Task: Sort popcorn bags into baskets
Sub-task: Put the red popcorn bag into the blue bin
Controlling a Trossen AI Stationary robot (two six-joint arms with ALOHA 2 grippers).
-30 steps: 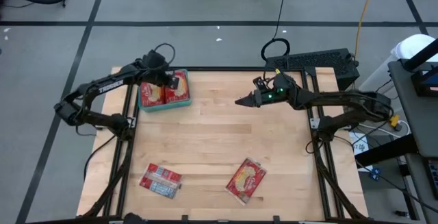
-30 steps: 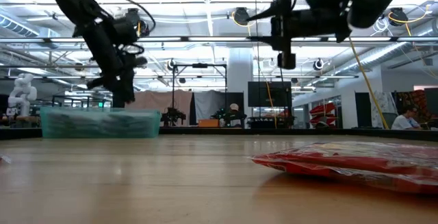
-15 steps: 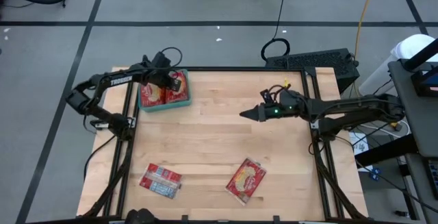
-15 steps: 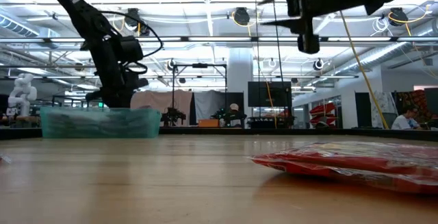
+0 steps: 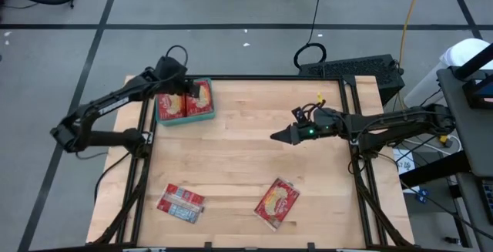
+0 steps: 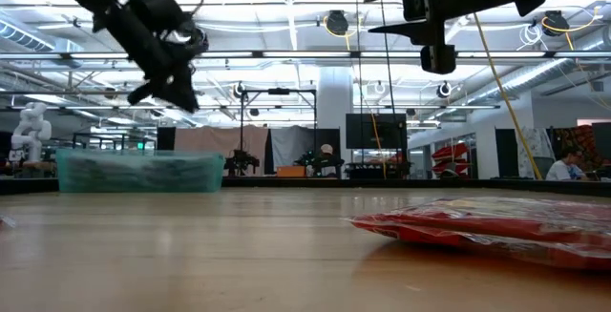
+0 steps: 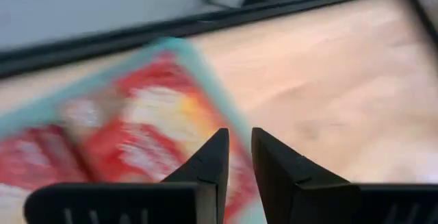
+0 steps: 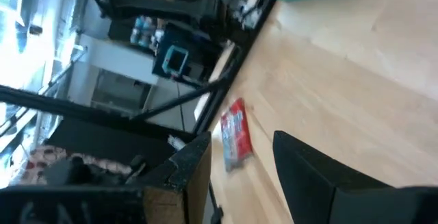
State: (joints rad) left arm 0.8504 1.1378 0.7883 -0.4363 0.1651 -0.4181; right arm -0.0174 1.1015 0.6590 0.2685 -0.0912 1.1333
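The teal basket [image 5: 185,102] stands at the table's far left with two red popcorn bags [image 5: 202,95] lying flat in it. My left gripper [image 5: 189,91] hovers above the basket; in its wrist view its fingers [image 7: 237,157] stand a narrow gap apart with nothing between them, over a bag [image 7: 147,125]. My right gripper [image 5: 276,136] hangs open and empty over the table's middle right, pointing toward the left edge. Two more bags lie flat near the front edge: one label side up [image 5: 181,203], one picture side up [image 5: 277,202].
A black frame [image 5: 254,78] runs round the table's edge. Bare wood lies between the basket and the two front bags. In the low view the picture-side bag [image 6: 496,224] lies near the camera and the basket [image 6: 138,171] stands far off at the left.
My left gripper dipped toward the basket, then rose well above it and tipped more level. My right gripper swung toward the table's near edge, staying high and open. The bags on the table have not moved.
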